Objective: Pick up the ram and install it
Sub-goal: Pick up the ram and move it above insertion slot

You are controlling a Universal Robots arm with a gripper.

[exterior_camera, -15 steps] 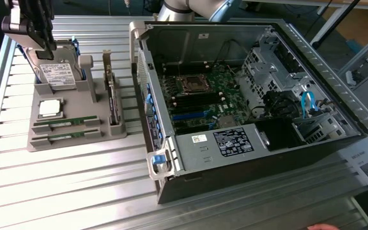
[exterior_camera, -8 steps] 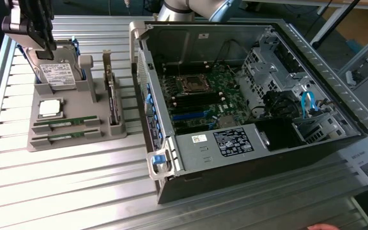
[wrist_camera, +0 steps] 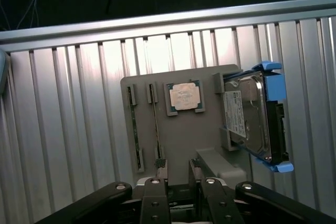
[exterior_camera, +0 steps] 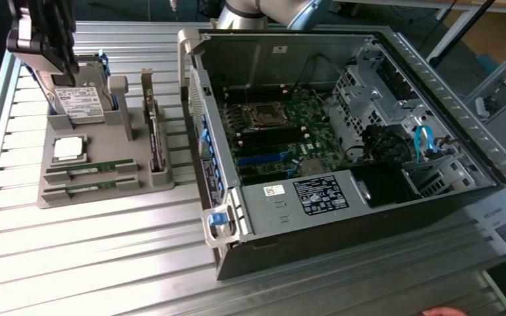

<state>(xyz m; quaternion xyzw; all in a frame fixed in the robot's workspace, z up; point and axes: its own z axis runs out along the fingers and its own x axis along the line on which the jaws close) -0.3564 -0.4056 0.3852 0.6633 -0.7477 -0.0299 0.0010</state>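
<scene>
The claw (wrist_camera: 179, 174) hangs partly open and empty above the grey holder (wrist_camera: 184, 129) on the surface (exterior_camera: 103, 250). The ram (exterior_camera: 90, 168) stands on edge in the holder's slots beside the processor chip (exterior_camera: 68, 148), its long axis running left-right across the exterior view.

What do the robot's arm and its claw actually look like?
The arm is a smooth, rounded silver-grey tube. The gripper is black, built from chunky jointed links studded with round silver bolt heads, and ends in two narrow fingers.
</scene>
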